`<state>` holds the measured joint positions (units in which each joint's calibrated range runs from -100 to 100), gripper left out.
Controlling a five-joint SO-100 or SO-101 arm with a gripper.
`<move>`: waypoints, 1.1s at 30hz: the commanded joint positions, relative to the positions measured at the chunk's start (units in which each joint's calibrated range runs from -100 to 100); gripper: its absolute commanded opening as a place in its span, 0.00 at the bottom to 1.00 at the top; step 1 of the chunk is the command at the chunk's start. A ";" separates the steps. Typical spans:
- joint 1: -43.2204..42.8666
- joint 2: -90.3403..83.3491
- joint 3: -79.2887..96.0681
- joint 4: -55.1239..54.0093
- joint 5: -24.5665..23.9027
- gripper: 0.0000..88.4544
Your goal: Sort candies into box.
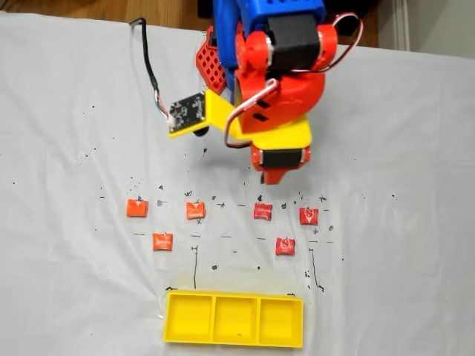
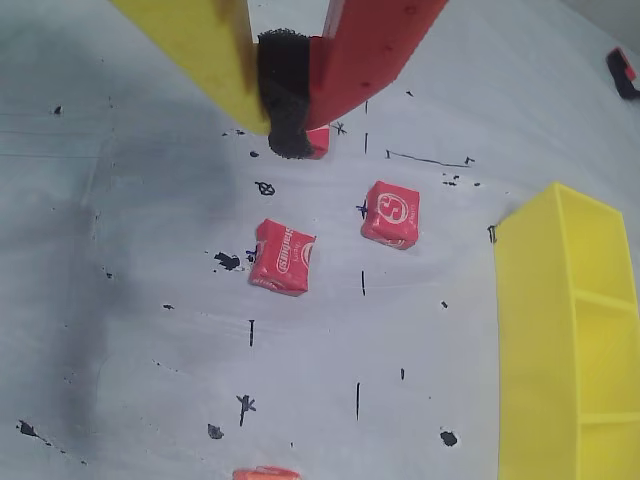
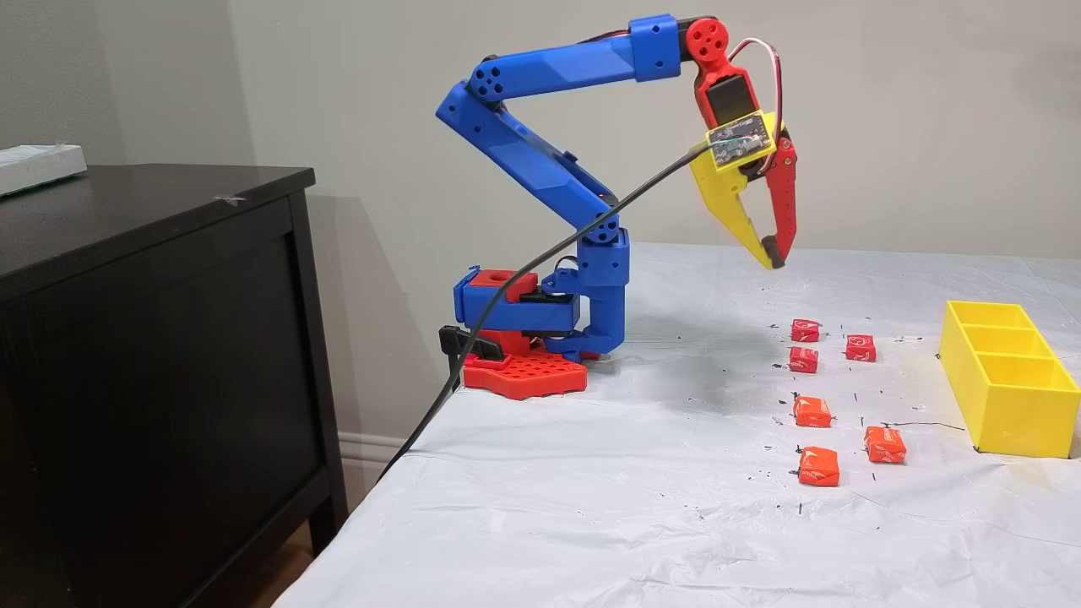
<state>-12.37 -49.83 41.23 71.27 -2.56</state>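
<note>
Six candies (image 1: 263, 211) lie outside the empty box (image 1: 234, 320), so the closed, empty gripper (image 3: 772, 260) should open wide, then drop squarely over one.

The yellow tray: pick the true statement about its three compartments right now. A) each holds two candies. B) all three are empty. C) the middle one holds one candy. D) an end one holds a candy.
B: in a fixed view the tray shows three bare yellow floors, while all six candies lie on the white sheet above it, such as the nearest one.
</note>
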 commanded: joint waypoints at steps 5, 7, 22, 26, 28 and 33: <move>-6.11 8.44 -11.33 0.98 -1.12 0.00; -6.74 14.97 -17.52 4.01 -1.51 0.00; -12.09 28.71 -24.98 3.84 1.95 0.00; -12.54 33.63 -25.26 4.33 0.83 0.05; -12.54 35.07 -25.62 4.17 0.68 0.09; -12.00 37.36 -26.17 3.27 0.98 0.15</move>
<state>-24.62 -12.86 20.19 75.00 -1.73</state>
